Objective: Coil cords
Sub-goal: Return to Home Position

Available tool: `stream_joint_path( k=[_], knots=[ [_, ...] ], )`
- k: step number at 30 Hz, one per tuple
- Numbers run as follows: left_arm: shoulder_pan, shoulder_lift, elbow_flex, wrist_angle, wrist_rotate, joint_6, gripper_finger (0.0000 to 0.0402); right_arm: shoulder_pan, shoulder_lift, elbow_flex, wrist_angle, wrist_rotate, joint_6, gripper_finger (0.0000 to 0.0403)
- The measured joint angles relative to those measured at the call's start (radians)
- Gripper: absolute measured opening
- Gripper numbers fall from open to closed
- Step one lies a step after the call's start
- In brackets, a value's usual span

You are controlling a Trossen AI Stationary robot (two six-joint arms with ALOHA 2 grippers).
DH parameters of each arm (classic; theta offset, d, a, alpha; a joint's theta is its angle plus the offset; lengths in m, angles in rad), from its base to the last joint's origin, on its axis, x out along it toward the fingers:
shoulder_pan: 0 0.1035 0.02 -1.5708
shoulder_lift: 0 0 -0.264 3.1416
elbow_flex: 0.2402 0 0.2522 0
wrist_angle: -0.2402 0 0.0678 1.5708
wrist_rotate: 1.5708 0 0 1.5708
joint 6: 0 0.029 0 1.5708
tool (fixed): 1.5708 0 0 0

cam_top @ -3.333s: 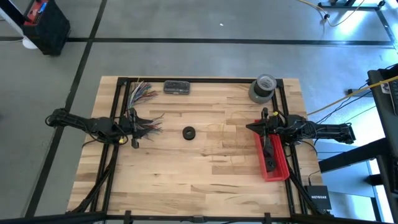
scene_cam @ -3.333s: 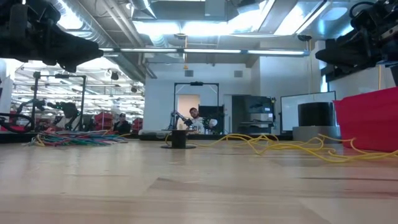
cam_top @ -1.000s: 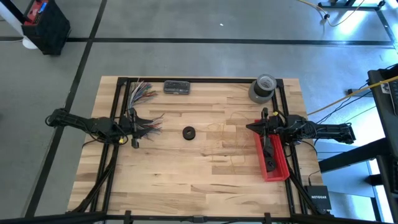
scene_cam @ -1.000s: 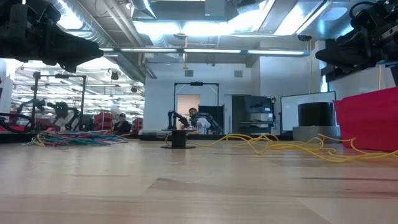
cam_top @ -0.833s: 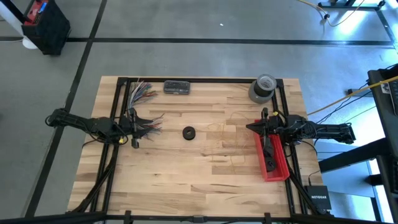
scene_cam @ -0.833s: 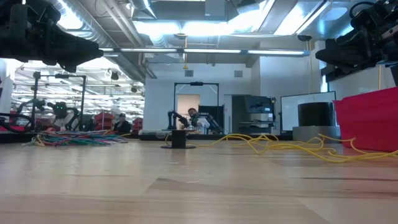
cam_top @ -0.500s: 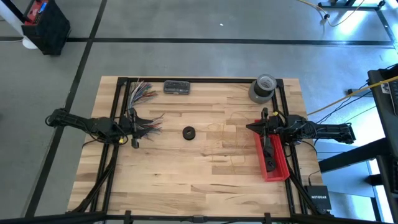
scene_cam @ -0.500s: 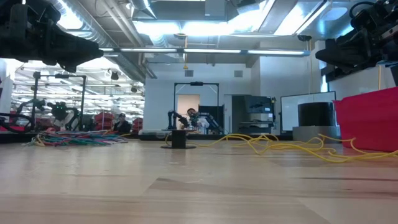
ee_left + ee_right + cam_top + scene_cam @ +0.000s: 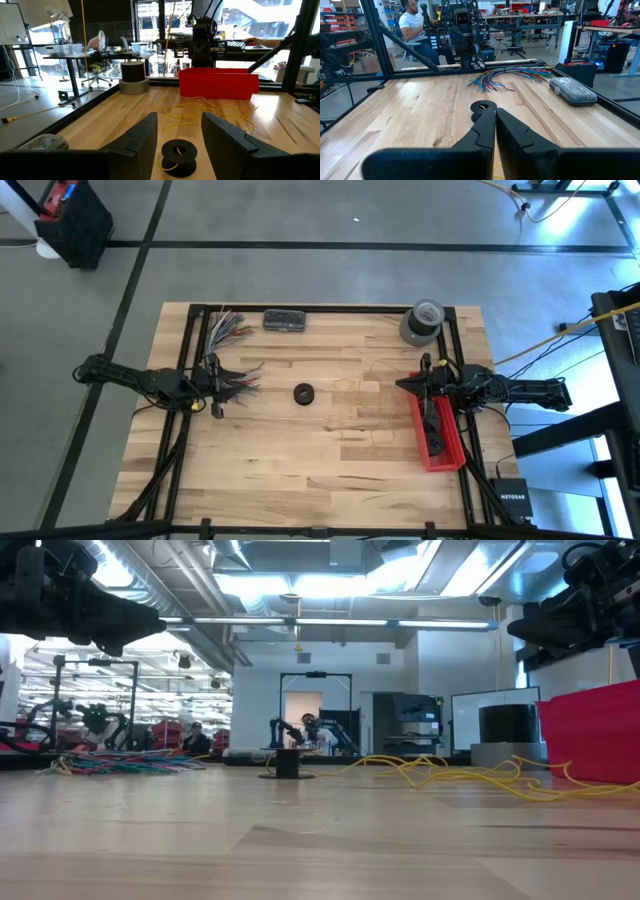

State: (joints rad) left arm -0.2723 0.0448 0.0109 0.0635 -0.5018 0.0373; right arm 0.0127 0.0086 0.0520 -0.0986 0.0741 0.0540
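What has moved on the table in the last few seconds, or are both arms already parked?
Nothing on the table has visibly changed. The left gripper stays open at the left side by the coloured wires, the right gripper stays shut by the red bin, and the yellow cord lies loose between the black spool and the bin, as before.

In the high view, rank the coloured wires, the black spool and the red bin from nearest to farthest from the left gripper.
1. Coloured wires, right beside the left gripper.
2. Black spool, table's middle.
3. Red bin, far right side.
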Motion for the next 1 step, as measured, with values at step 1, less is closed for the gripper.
stream_joint_path(
  k=[1],
  knots=[
    [0.000,0.000,0.000,0.000,0.000,0.000,0.0146,0.000,0.000,0.000,0.000,0.000,0.000,0.0019]
  ],
)
